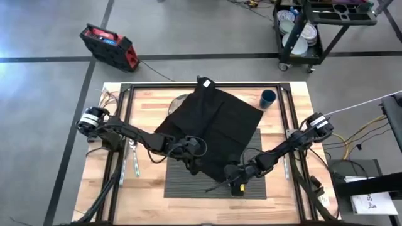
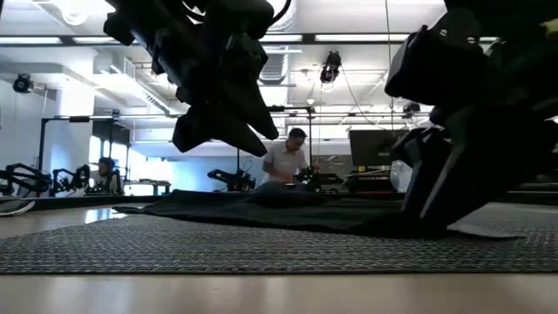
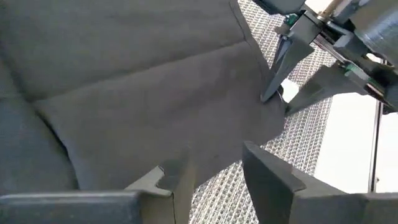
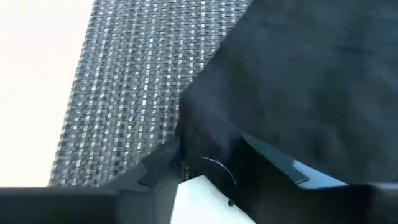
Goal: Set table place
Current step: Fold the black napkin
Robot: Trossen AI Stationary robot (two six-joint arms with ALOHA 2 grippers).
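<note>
The table (image 1: 147,201) is seen as light wood with a smooth, faintly shiny finish, framed by matt black metal tubing (image 1: 207,84). The placemat (image 4: 130,81) is made of a coarse woven material, grey and ribbed, with a rough texture. The black napkin (image 3: 143,93) is shown as soft, matt cloth, lightly creased. A smooth, glossy blue cup (image 1: 268,98) is seen near the table's far edge.

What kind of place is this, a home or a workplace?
Most likely a robotics lab or workshop: concrete floor with taped lines, a wheeled cart, a red toolbox, and a person at monitors beyond the table.
</note>
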